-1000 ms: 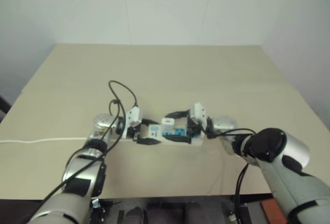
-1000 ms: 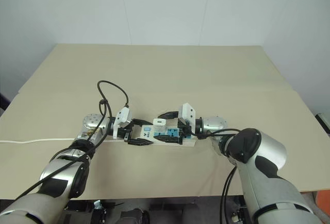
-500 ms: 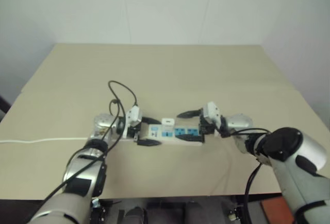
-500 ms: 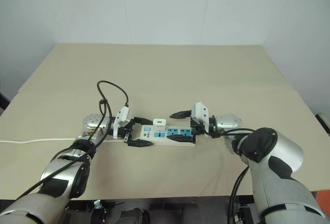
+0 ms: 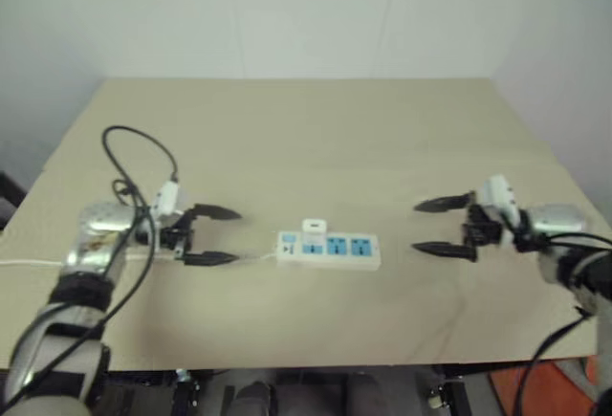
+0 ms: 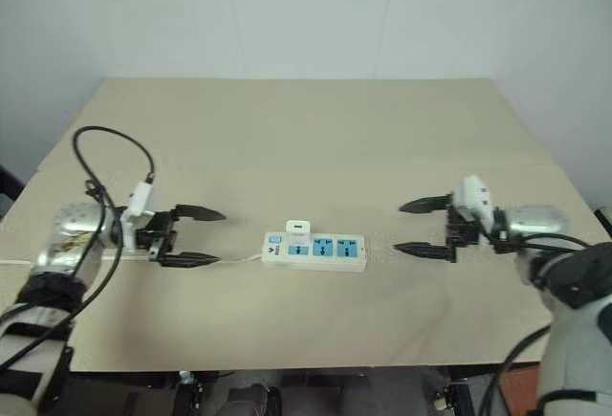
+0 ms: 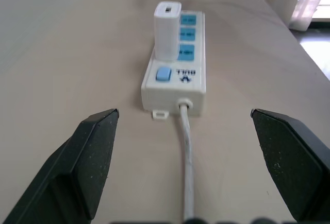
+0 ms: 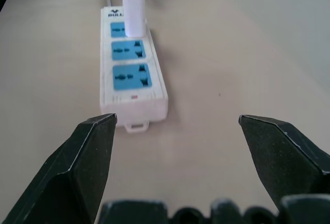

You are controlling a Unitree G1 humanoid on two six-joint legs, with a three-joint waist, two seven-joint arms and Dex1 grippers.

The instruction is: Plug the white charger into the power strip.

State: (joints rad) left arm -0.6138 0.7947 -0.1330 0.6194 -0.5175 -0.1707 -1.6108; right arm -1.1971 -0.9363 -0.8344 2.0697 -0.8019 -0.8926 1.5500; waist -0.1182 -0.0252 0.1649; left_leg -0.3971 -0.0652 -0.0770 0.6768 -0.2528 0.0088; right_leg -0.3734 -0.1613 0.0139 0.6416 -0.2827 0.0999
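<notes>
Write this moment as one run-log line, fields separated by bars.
white charger: upright in power strip, socket nearest cord | left gripper: open, beside the strip | right gripper: open, beside the strip | state: plugged

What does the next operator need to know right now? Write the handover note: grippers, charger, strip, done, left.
Left gripper: open, empty, off the strip's cord end, pointing at it.
Right gripper: open, empty, off the strip's far end, facing it.
Power strip: flat on the table between the two grippers, touched by neither; its cord runs toward the left gripper.
White charger: standing upright in the socket nearest the switch end; the other two blue sockets are free.
Done: charger looks plugged in, both grippers clear.
Left: nothing visible, though how fully the plug is seated cannot be judged.
</notes>
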